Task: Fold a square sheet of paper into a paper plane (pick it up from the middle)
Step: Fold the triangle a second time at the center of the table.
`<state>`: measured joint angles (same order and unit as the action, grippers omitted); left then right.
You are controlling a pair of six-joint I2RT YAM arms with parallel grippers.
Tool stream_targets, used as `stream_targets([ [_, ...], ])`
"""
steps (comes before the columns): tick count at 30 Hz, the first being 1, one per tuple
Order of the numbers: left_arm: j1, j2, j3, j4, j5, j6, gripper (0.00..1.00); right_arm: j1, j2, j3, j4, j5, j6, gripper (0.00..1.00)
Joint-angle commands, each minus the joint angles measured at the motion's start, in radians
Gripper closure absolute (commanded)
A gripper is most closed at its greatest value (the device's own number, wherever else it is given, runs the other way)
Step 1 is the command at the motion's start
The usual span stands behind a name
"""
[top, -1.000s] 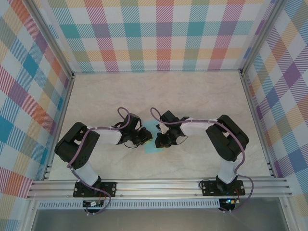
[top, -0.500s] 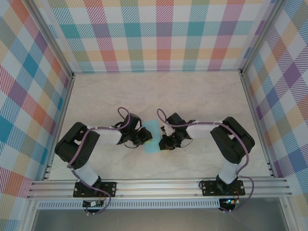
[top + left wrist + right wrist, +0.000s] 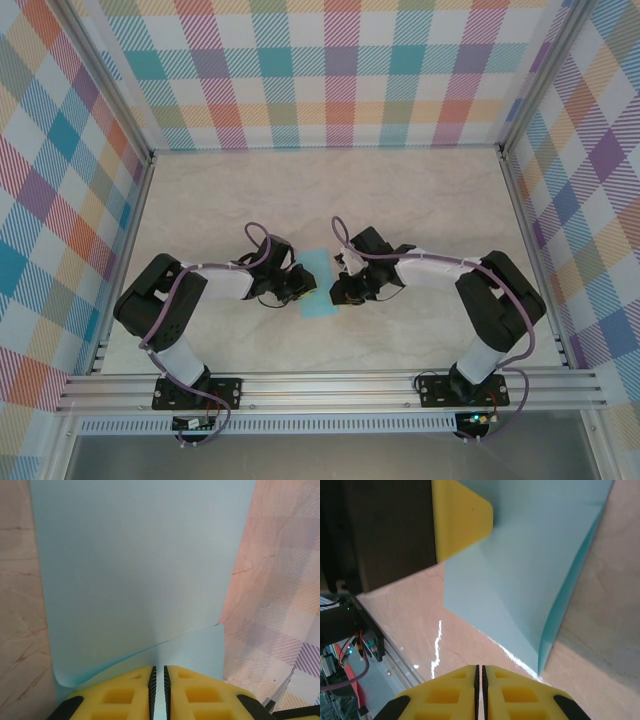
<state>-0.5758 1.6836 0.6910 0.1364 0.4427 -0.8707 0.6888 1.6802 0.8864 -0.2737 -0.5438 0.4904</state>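
Right gripper (image 3: 480, 670) drew toward the bench's (image 3: 420, 200) right edge, shut empty; left gripper (image 3: 158, 671) pinches the paper (image 3: 140, 570) mid-fold; crease next.

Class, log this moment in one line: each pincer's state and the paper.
left pincer: shut on light blue paper | right pincer: shut beside it | folding: unfinished

Paper: square sheet of paper (image 3: 140, 570), thin, smooth, matt.
Table: tabletop (image 3: 420, 200) under the sheet, smooth veined stone look, glossy glare.
Fingers: left gripper (image 3: 158, 672), 2 fingers (image 3: 130, 677) on the sheet, matt yellow plastic, black ribbed faces.
Rail: frame rail (image 3: 330, 385), well apart from the sheet, brushed bare metal.
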Motion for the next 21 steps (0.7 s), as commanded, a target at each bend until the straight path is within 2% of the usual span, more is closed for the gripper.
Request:
stream_targets([
  [1,-0.010,0.003,-0.002,-0.083,-0.073,0.016,0.83,-0.001,0.063,0.031,-0.003,0.001,-0.001,0.88],
  [11,-0.011,-0.018,0.011,-0.074,-0.056,0.015,0.82,-0.002,0.125,0.029,-0.062,0.083,-0.006,0.90],
  [17,-0.012,-0.077,-0.015,0.049,0.057,-0.034,0.76,-0.002,0.141,0.037,-0.092,0.113,-0.007,0.91],
  [21,-0.022,-0.119,-0.034,0.069,0.077,-0.049,0.74,-0.002,0.146,0.044,-0.098,0.117,-0.001,0.92],
])
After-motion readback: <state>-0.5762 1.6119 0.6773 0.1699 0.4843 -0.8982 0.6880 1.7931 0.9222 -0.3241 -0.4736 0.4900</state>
